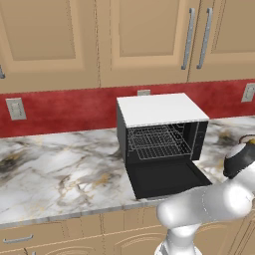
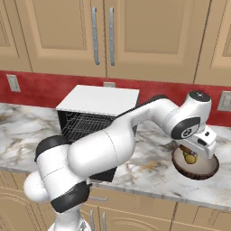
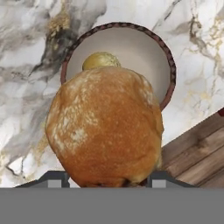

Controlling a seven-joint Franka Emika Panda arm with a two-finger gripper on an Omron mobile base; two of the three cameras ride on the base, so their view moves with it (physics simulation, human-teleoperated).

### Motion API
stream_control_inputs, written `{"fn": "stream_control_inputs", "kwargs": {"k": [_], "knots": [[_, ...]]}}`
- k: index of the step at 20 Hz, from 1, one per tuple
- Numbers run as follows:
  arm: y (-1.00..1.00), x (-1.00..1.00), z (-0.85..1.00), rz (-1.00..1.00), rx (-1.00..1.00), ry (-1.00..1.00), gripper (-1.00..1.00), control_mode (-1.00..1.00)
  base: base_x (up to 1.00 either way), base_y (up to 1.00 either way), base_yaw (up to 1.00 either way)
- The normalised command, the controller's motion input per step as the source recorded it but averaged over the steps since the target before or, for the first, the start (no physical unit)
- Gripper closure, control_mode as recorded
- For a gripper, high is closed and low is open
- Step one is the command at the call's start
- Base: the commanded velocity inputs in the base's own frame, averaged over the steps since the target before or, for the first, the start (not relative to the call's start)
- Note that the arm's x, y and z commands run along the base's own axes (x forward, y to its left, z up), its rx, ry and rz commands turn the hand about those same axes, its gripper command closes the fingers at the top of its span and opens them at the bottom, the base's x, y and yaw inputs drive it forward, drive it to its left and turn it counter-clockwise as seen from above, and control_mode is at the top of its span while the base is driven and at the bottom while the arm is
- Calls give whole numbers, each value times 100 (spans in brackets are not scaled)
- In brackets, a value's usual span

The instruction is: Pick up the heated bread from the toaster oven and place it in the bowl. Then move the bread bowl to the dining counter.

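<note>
My hand (image 2: pixel 193 156) pinches the bread (image 3: pixel 105 127) above the bowl (image 2: pixel 205 173), right of the oven (image 1: pixel 159 142) on the tabletop (image 1: pixel 55 174); I should centre it, lower, then let go.

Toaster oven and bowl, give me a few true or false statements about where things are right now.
1. The toaster oven has its door down. True.
2. The bread lies on the oven's rack. False: the rack is bare; the bread sits between the tool's fingertips, above the bowl.
3. The bowl stands on the marble counter. True.
4. The bowl is to the left of the oven in the right base view. False: it is to the oven's right.
5. The bread already rests in the bowl, apart from the tool. False: it is held over the bowl.
</note>
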Motion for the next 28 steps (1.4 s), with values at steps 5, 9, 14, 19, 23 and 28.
{"fn": "stream_control_inputs", "kwargs": {"k": [5, 9, 14, 19, 23, 28], "knots": [[-34, 23, -46, -1, 0, 3, 100, -100, 0, 0, 0], [-24, 41, -41, -2, 0, 0, 100, -100, 0, 0, 0], [-32, 30, -21, 0, 0, 1, 100, -100, 0, 0, 0], [-16, 19, -17, -1, 0, 5, 100, -100, 0, 0, 0], [-1, 10, -51, -3, 0, 5, 100, -100, 0, 0, 0], [0, 12, -40, -2, 0, 3, 100, -100, 0, 0, 0]]}}
